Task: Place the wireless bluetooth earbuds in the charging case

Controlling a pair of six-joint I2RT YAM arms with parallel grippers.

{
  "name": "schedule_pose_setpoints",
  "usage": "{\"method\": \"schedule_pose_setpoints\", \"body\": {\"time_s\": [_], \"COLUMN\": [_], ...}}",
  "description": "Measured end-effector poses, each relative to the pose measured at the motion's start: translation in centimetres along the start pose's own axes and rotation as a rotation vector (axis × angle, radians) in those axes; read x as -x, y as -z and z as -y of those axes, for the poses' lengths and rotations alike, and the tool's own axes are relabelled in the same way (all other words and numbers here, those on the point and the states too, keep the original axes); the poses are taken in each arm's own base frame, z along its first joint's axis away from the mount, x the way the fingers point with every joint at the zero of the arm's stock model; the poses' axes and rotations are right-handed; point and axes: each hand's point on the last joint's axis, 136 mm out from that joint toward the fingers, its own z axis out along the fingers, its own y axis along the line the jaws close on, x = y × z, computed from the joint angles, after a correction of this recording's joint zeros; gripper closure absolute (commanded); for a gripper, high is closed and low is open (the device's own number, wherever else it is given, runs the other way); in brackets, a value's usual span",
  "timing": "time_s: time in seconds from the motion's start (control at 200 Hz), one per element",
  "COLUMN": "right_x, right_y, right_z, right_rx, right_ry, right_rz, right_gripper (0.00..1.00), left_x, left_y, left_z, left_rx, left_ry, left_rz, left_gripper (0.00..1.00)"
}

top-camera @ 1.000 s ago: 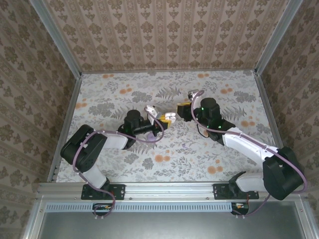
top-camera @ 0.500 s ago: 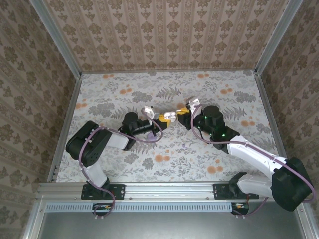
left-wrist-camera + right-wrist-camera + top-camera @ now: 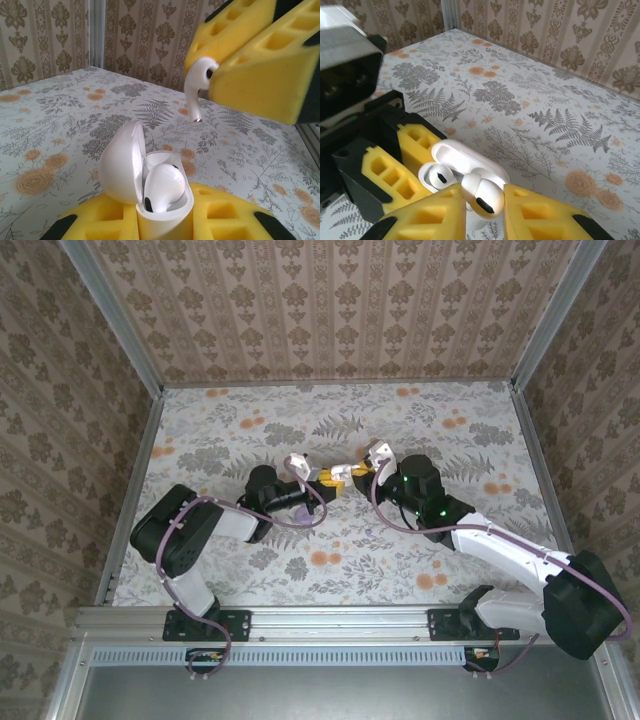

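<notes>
One earbud [image 3: 162, 187] sits in case [image 3: 120, 165], second earbud [image 3: 197, 82] above.

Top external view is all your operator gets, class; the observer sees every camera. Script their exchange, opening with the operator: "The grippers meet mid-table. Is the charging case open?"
Observer: Yes. On the left wrist view the charging case is clamped in the left gripper with its lid swung open.
Operator: Anything inside it?
Observer: The first earbud is seated in it.
Operator: And the other one?
Observer: The right gripper pinches the second earbud, stem pointing down, above the case and not touching it.
</notes>
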Motion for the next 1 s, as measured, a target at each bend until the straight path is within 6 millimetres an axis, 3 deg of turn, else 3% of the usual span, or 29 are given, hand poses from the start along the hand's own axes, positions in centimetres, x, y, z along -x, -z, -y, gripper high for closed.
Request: {"method": "schedule_pose_setpoints", "body": {"time_s": [0.185,1.0], "right_x": [-0.8,-0.6], "right_y": [-0.2,-0.5], "right_z": [0.1,0.4], "right_rx": [-0.015,-0.06], "right_ry": [0.038,0.1], "right_rz": [-0.033,-0.043], "right_gripper": [0.77,0.78], "left_x": [0.9,1.0], "left_y": [0.1,0.0], "left_z": [0.4,1.0], "left_rx": [-0.008,-0.033], "left_ry": [-0.016,-0.017], "left_rz": [0.018,0.014], "left_gripper": [0.88,0.88]}}
